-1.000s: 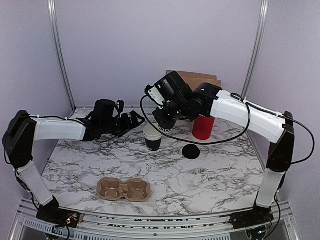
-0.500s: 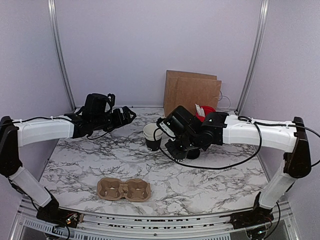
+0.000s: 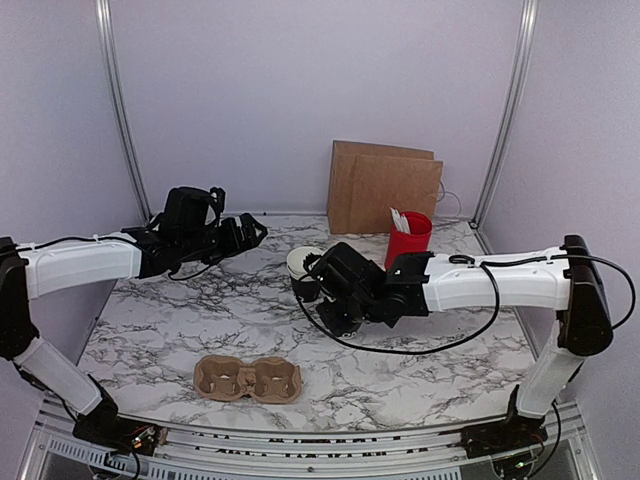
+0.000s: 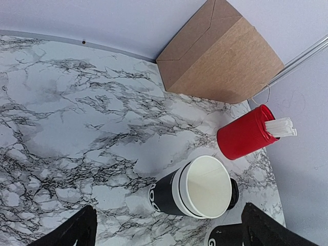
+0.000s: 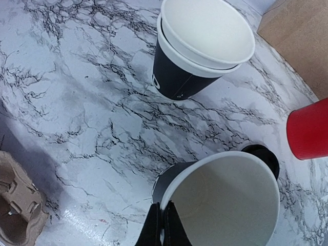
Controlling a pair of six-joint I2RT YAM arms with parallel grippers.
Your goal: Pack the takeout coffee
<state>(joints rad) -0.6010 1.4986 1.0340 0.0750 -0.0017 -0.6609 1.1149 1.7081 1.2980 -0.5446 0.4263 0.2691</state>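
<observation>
My right gripper (image 5: 164,228) is shut on the near rim of a black paper cup with a white inside (image 5: 225,200), holding it low over the table; seen from above, the gripper (image 3: 325,305) is at mid table. Just behind it stands a stack of two nested cups (image 5: 200,56), black outside, also in the top view (image 3: 299,265) and the left wrist view (image 4: 195,187). A small black lid (image 5: 265,155) peeks out behind the held cup. My left gripper (image 3: 248,232) hangs open left of the stack, nothing between its fingers (image 4: 72,233).
A brown pulp two-cup carrier (image 3: 248,378) lies near the front edge, left of centre. A red cup with white utensils (image 3: 408,240) stands at the back right, with a brown paper bag (image 3: 385,185) against the back wall behind it.
My right arm has swung down and forward from beside the red cup to mid table, still pinching the black cup. The left gripper has drawn back a little to the left.
</observation>
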